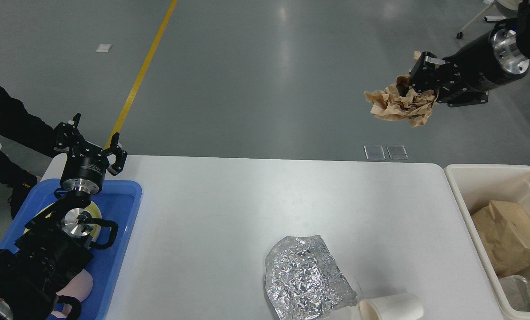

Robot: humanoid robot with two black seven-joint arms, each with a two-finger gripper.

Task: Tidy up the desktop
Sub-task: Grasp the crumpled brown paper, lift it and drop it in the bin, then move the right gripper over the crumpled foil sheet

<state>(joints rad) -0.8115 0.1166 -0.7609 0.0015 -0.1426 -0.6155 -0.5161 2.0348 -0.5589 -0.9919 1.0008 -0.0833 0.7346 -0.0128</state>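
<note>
Grey shop floor w/ a yellow line behind the white table (247, 200). Right gripper (418, 82), clamped on crumpled brown paper (398, 104), hung high up, left of the cream bin (464, 178). Left gripper (89, 140) stood open over the blue tray (122, 209). Foil (307, 278) and cup (391, 306) lay left of the bin. Disposal step, I'd say; next: lower over bin, release.

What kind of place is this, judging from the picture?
Probably a lab or industrial hall: a wide grey floor with a yellow line, rolling chairs, and one white desktop set up for the robot.
</note>
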